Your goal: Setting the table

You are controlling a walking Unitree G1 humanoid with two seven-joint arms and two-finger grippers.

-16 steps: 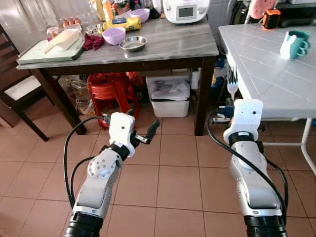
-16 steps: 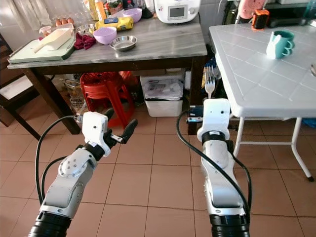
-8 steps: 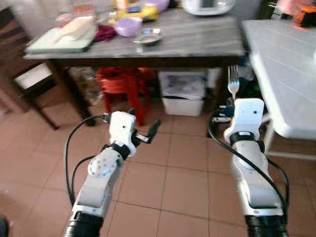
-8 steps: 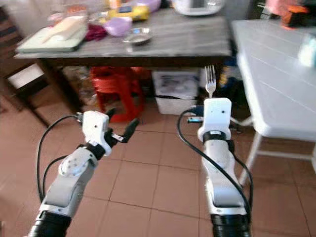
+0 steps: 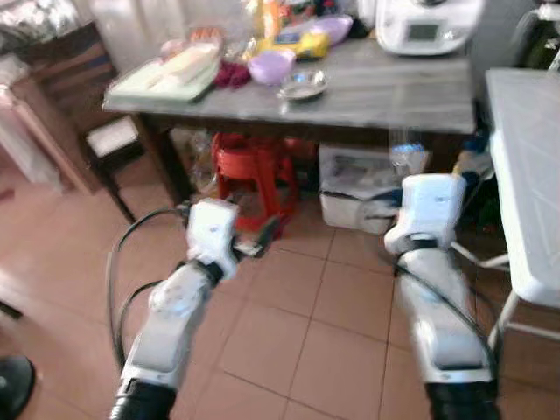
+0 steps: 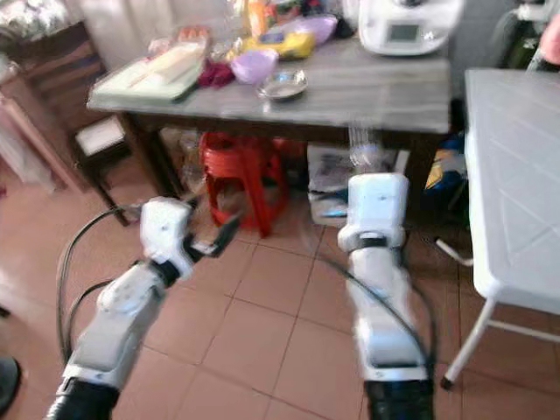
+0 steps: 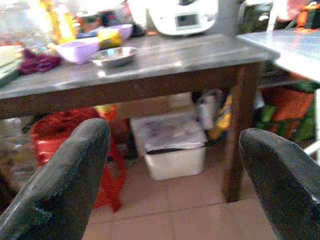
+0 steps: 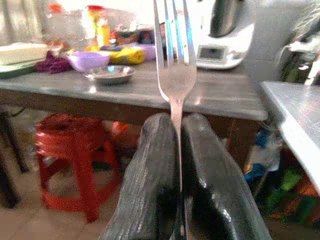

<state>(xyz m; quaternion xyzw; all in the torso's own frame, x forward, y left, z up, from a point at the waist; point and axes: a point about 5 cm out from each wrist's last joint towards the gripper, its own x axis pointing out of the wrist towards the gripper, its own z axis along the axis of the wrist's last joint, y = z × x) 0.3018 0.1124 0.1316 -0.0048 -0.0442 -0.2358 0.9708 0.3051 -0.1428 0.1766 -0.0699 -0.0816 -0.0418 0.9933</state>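
Observation:
My right gripper (image 8: 172,121) is shut on the handle of a silver fork (image 8: 173,55), which stands upright with its tines up. In the left eye view the fork (image 5: 403,150) is a blur above the right wrist housing, in front of the dark table. My left gripper (image 5: 254,229) is held out over the tiled floor, open and with nothing in it; its two black fingers (image 7: 65,185) stand wide apart in the left wrist view. A white table (image 5: 529,175) runs along the right edge.
A dark table with a grey marble top (image 5: 394,87) carries a purple bowl (image 5: 269,66), a steel bowl (image 5: 303,85), a tray (image 5: 166,74) and a white appliance (image 5: 429,17). Under it stand a red stool (image 5: 254,162) and a white bin (image 5: 359,188). A dark chair (image 5: 105,140) is at left.
The camera has swung, so the whole scene has shifted right and is blurred. Both arms have swung with the camera; the fork stays in the right gripper.

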